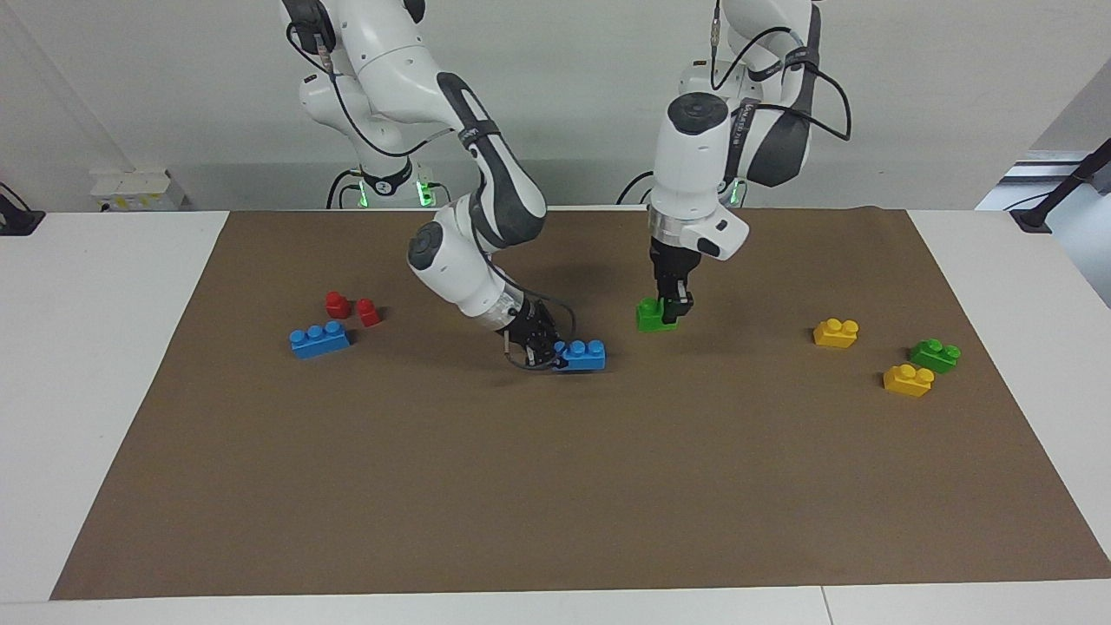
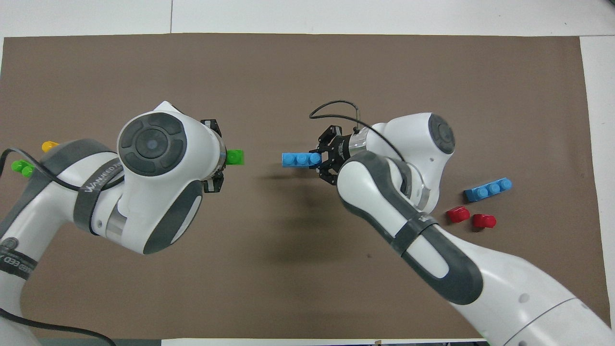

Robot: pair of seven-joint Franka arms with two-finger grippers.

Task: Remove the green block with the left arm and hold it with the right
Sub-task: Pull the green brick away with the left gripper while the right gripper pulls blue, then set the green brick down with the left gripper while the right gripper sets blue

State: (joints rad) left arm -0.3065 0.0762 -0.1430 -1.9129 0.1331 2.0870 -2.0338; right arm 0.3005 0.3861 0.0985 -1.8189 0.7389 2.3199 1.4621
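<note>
The green block point(image 1: 653, 315) is a small two-stud brick held well above the brown mat point(image 1: 555, 486), mid-table; it also shows in the overhead view point(image 2: 236, 157). My left gripper point(image 1: 674, 305) points straight down and is shut on one end of it; in the overhead view the left gripper point(image 2: 222, 157) is mostly hidden under its own wrist. My right gripper point(image 1: 554, 351) lies low and tilted, shut on the end of a blue three-stud brick point(image 1: 583, 354) that is held above the mat beside the green block, a short gap apart. The right gripper point(image 2: 321, 158) and the blue brick point(image 2: 300, 158) also show in the overhead view.
Toward the right arm's end lie a second blue brick point(image 1: 319, 339) and two red blocks point(image 1: 337, 304) point(image 1: 369, 312). Toward the left arm's end lie two yellow bricks point(image 1: 836, 332) point(image 1: 908, 380) and another green brick point(image 1: 935, 354).
</note>
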